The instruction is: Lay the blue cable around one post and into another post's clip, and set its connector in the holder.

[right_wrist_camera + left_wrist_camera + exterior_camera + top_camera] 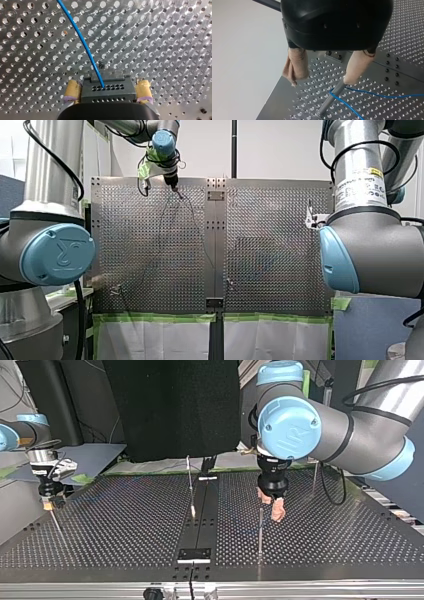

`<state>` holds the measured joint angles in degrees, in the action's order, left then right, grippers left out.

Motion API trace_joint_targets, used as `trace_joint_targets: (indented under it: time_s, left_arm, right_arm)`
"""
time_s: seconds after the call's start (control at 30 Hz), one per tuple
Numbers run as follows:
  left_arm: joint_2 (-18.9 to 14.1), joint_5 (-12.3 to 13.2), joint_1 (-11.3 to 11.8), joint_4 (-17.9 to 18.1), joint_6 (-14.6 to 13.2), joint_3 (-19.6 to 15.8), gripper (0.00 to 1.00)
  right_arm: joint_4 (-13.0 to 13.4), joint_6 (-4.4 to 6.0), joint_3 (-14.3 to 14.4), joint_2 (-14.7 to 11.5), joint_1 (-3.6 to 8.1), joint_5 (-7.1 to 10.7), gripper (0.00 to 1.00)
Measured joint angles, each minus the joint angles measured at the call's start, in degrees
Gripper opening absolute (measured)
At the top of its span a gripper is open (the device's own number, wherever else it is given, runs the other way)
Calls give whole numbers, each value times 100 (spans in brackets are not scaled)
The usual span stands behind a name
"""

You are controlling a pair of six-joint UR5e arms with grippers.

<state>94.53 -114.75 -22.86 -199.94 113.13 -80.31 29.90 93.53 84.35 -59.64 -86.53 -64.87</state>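
In the left wrist view my left gripper [321, 82] stands open, its beige padded fingers [295, 66] spread wide. One fingertip rests against the top of a thin metal post [332, 98]. The blue cable [372, 93] loops around that post low down and runs away across the perforated plate. In the right wrist view my right gripper [107, 83] is closed, with its yellow-padded fingers [71, 91] holding a dark grey connector block [107, 90]. The blue cable [82, 41] enters this block from ahead. The top view shows my left gripper [271, 505] just above the post [260, 530].
More thin posts stand on the plate [125, 525]: one near the middle [190, 480], one behind my left arm [314, 477], one by my right gripper [47, 504]. A dark centre strip [196, 554] divides the plate. Green tape lines the table's edge [160, 317] in the front view.
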Motion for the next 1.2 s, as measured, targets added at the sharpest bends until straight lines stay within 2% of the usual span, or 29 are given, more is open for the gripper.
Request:
trace_joint_targets:
  time_s: [0.87, 1.03, 1.2]
  left_arm:
    - [-1, 8, -48, 7, -17, -15, 99]
    - [-1, 53, -108, 83, -142, -188, 99]
    - [-9, 235, -200, 288, -344, -416, 99]
  right_arm:
    - [5, 0, 0, 0, 5, 1, 99]
    - [1, 0, 0, 0, 2, 2, 99]
    - [-2, -3, 0, 0, -2, 2, 99]
